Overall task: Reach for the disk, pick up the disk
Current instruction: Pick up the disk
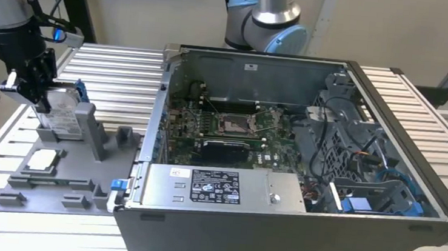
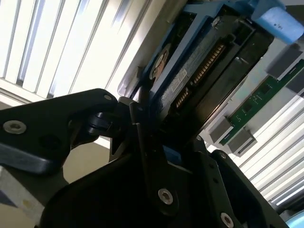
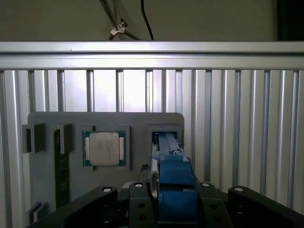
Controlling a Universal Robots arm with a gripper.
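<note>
While the gripper [image 1: 45,105] grips the disk [image 1: 64,117], jaws narrow on its blue rail [image 3: 173,175], lower edge hidden in grey fixture [image 1: 81,177]

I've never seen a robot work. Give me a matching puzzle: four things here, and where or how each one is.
1 disk
2 square chip
3 computer case
4 gripper

A lies flat in the grey tray
B open, circuit board showing
C stands on edge in that tray's slot
D at the disk's top

Pairs: 1-C, 2-A, 3-B, 4-D
</note>
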